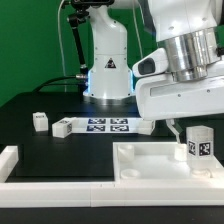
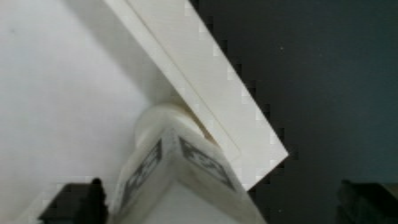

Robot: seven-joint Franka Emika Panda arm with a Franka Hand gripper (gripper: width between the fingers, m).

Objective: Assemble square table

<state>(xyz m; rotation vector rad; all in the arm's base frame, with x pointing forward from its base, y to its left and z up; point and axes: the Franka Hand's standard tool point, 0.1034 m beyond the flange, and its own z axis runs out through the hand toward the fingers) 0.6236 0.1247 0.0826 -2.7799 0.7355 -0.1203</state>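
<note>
The square table top (image 1: 150, 168) is a white tray with a raised rim, lying at the front of the black table. A white tagged leg (image 1: 199, 144) stands upright at its corner on the exterior view's right. My gripper (image 1: 188, 134) is low over that corner with one finger (image 1: 172, 129) beside the leg. In the wrist view the leg (image 2: 178, 170) sits between my dark fingers (image 2: 75, 202), with a clear gap on one side. The gripper (image 2: 217, 205) is open around it. The top's rim (image 2: 205, 80) runs away from the leg.
Two more white legs (image 1: 40, 121) (image 1: 62, 127) lie at the exterior view's left, next to the marker board (image 1: 105, 125). A low white border rail (image 1: 20, 165) runs along the front left. The arm's base (image 1: 105, 70) stands behind.
</note>
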